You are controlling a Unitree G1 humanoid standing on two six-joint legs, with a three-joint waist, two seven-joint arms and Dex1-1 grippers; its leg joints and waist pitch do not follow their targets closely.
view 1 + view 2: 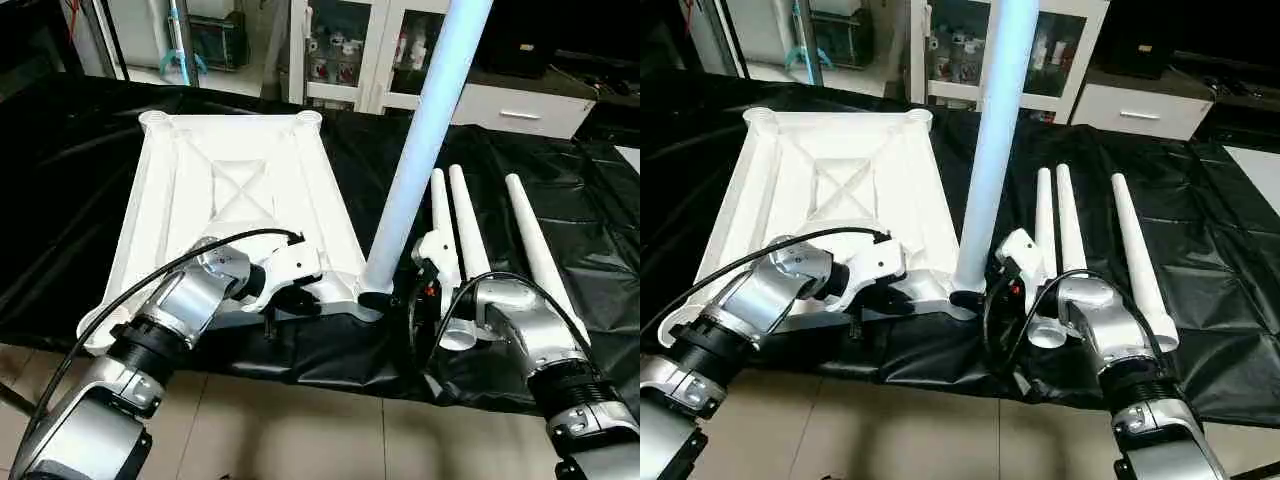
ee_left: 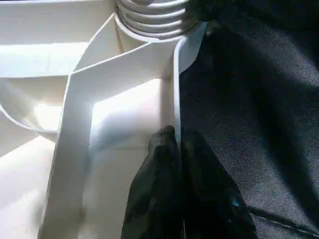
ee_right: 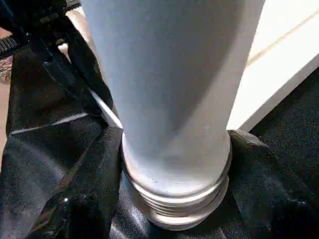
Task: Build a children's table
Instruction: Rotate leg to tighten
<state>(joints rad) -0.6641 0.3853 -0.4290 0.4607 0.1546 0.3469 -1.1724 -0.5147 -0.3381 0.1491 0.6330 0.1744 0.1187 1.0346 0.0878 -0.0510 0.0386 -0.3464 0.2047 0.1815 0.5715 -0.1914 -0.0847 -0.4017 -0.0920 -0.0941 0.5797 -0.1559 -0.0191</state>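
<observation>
Nearest, the tabletop, underside up, is pinned at its near rim by the closed left gripper. An upright leg in the near-right socket is clasped by the right gripper; three legs lie right.

black table cover, glass-door cabinet, tiled floor

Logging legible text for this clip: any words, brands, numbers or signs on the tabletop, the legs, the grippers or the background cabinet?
None can be read.
White tabletop: bare ribbed plastic, no marking.
Upright leg and the three legs lying on the black cover: plain white, no label.
Left gripper and right gripper: black fingers, no print.
Items behind the cabinet's glass doors: too small and blurred to read.
</observation>
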